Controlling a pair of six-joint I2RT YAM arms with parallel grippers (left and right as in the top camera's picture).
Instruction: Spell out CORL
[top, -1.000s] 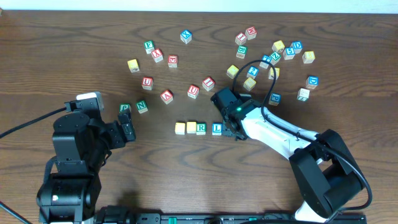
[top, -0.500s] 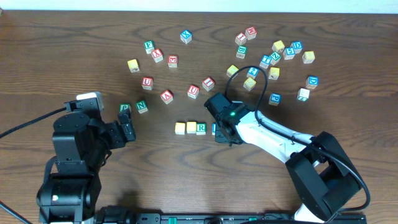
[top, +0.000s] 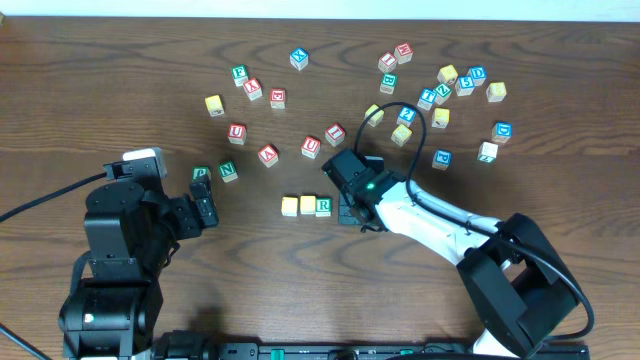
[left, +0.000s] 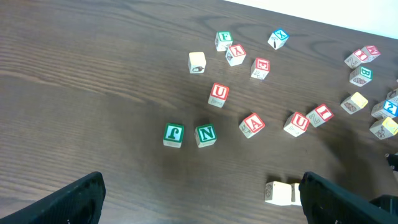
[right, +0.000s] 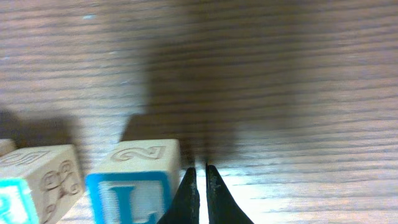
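Your right gripper (right: 200, 190) is pinched fully closed and empty, its tips hard against the right side of the L (right: 132, 190). The L stands just beside the R (top: 323, 206), after the yellow cubes (top: 289, 205). In my judgement the step is closing up the last letter, which calls for a short, square push toward the R. Your left gripper (top: 207, 208) stands wide, well apart.

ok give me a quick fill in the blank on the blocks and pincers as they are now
The right pincer, beside the blue-lettered cube, is ___. That cube's letter is ___. The left pincer stands ___. In the left wrist view, the green cube right of the other green cube reads ___.
Missing words: shut; L; open; N
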